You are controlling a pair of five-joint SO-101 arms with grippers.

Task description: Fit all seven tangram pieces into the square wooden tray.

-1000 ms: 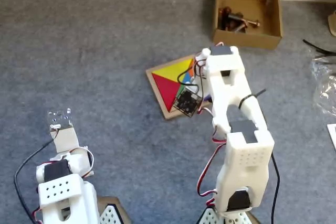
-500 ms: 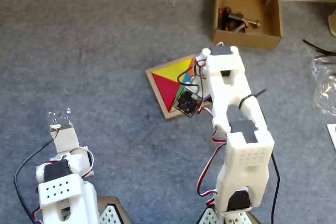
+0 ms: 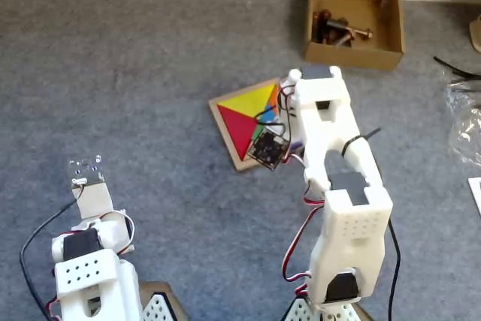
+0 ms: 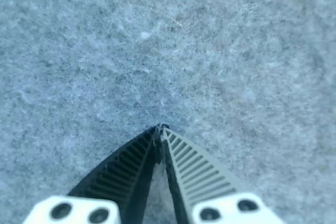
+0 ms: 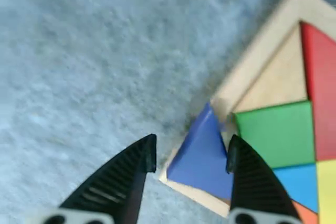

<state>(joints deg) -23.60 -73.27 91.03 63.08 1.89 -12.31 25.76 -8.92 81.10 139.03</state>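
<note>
The square wooden tray (image 3: 222,127) lies mid-table with yellow (image 3: 248,100) and red (image 3: 242,127) pieces in it. The right arm reaches over its right side. In the right wrist view a dark blue triangle (image 5: 199,153) rests tilted across the tray's rim (image 5: 262,40), between the fingers of my open right gripper (image 5: 191,142), close to one finger. Beside it lie a green square (image 5: 275,132), a red piece (image 5: 321,77) and a light blue piece (image 5: 300,179), next to a bare triangular slot (image 5: 273,85). My left gripper (image 4: 160,128) is shut over bare carpet, at the lower left (image 3: 85,172).
A cardboard box (image 3: 391,28) holding small objects stands at the back right. Clear plastic (image 3: 466,129) and black cables (image 3: 451,69) lie at the right edge. Grey carpet stretches free left of the tray.
The right arm's wrist has shifted very slightly over the tray. The left arm has not moved.
</note>
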